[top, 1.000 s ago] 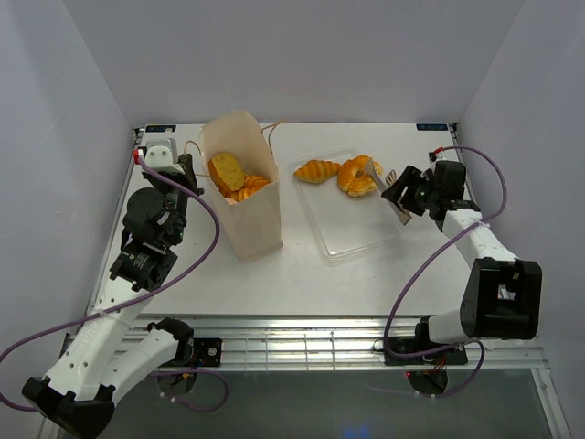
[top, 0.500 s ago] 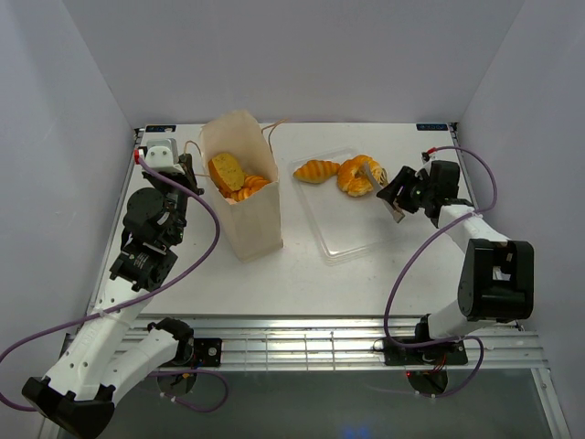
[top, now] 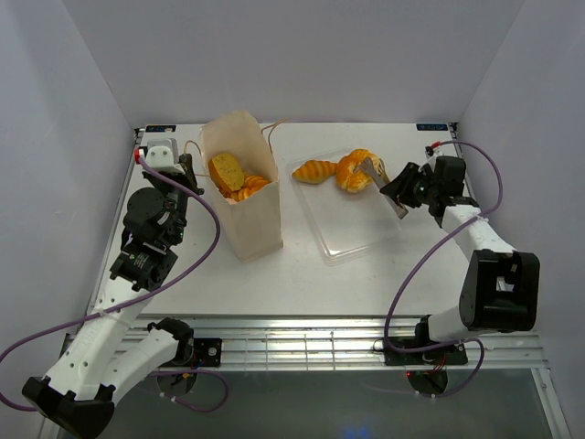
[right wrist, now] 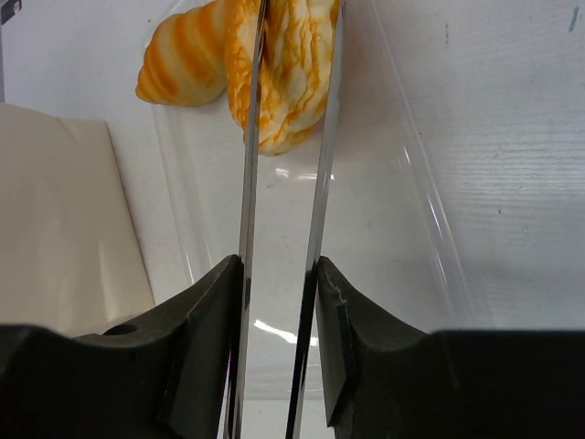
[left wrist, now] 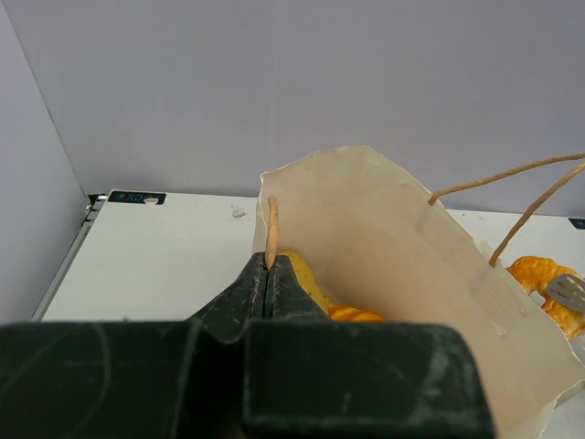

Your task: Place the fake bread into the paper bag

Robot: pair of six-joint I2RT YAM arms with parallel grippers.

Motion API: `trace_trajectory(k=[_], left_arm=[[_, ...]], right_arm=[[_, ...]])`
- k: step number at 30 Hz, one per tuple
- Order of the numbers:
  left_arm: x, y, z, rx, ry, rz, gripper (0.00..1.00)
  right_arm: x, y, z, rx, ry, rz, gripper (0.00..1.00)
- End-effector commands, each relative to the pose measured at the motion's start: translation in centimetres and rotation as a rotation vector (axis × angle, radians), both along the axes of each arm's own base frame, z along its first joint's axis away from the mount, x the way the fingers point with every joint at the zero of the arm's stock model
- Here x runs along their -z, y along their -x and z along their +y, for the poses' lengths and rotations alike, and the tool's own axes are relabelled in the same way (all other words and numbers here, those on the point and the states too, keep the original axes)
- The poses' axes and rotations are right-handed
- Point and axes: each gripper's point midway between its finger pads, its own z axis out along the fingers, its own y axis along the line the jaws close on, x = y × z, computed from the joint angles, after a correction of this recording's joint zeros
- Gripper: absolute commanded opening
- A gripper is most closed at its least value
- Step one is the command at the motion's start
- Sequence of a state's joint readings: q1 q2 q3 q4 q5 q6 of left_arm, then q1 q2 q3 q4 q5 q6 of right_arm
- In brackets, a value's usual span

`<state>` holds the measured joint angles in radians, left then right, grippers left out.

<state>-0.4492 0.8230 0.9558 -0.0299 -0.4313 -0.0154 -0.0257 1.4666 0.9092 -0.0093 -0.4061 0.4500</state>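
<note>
The paper bag (top: 242, 197) stands upright and open at the left, with orange bread pieces (top: 233, 176) inside; they also show in the left wrist view (left wrist: 311, 274). My left gripper (top: 183, 165) is shut on the bag's string handle (left wrist: 271, 229) at the left rim. My right gripper (top: 409, 187) is shut on metal tongs (right wrist: 247, 183). The tongs' open blades straddle a golden ring-shaped bun (right wrist: 288, 64), which lies next to a striped orange croissant (right wrist: 187, 64) at the far edge of the clear tray (top: 356, 233).
The bag's other string handle sticks up on its right side. The clear tray's raised rim (right wrist: 430, 219) runs under the tongs. The enclosure walls stand close on the left, back and right.
My right gripper has shifted slightly and the tongs' tips have moved toward the far edge, round the golden ring-shaped bun. The left arm and the bag have not moved.
</note>
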Motion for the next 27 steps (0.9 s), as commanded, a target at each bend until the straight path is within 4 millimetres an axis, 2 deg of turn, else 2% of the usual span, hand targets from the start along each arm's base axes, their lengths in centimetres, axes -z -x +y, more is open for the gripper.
trace_trajectory(k=[1,10,13,14,16,17,19,20,21,22,23,24,25,27], left_arm=[[-0.3,0.3,0.0,0.000,0.005,-0.011,0.00],[-0.1,0.2,0.0,0.000,0.009,-0.008,0.00],[0.0,0.1,0.0,-0.002,0.010,-0.005,0.00],[-0.1,0.2,0.0,0.000,0.010,-0.006,0.00],[-0.1,0.2,0.0,0.002,0.014,-0.008,0.00],[-0.2,0.3,0.0,0.004,0.016,-0.011,0.00],[-0.2,0.3,0.0,0.004,0.018,-0.011,0.00],[-0.2,0.3,0.0,0.004,0.019,-0.012,0.00],[-0.2,0.3,-0.1,0.004,0.017,-0.009,0.00],[-0.2,0.3,-0.1,0.004,0.017,-0.009,0.00],[-0.1,0.2,-0.1,0.005,0.018,-0.008,0.00],[-0.1,0.2,-0.1,0.005,0.017,-0.006,0.00],[-0.2,0.2,-0.1,0.005,0.018,-0.008,0.00],[-0.1,0.2,-0.1,0.004,0.018,-0.008,0.00]], right_arm=[[-7.3,-1.1,0.2,-0.033,0.016,-0.203,0.08],[-16.4,2.4,0.2,-0.027,0.026,-0.368,0.08],[-21.0,4.1,1.1,-0.055,0.033,-0.479,0.08],[-22.6,5.2,2.2,-0.086,0.034,-0.515,0.08],[-24.9,5.9,2.7,-0.092,0.057,-0.561,0.08],[-27.2,6.9,3.6,-0.119,0.055,-0.601,0.08],[-29.3,7.8,4.6,-0.138,0.069,-0.647,0.08],[-31.3,9.0,6.3,-0.188,0.056,-0.693,0.08],[-32.2,9.5,7.0,-0.205,0.054,-0.716,0.08],[-33.0,10.4,8.8,-0.258,0.042,-0.742,0.08],[-33.2,10.6,9.9,-0.288,0.032,-0.743,0.08],[-34.4,11.1,10.5,-0.307,0.022,-0.766,0.08],[-34.6,11.7,12.1,-0.340,0.014,-0.769,0.08],[-34.8,11.6,13.8,-0.369,0.017,-0.772,0.08]])
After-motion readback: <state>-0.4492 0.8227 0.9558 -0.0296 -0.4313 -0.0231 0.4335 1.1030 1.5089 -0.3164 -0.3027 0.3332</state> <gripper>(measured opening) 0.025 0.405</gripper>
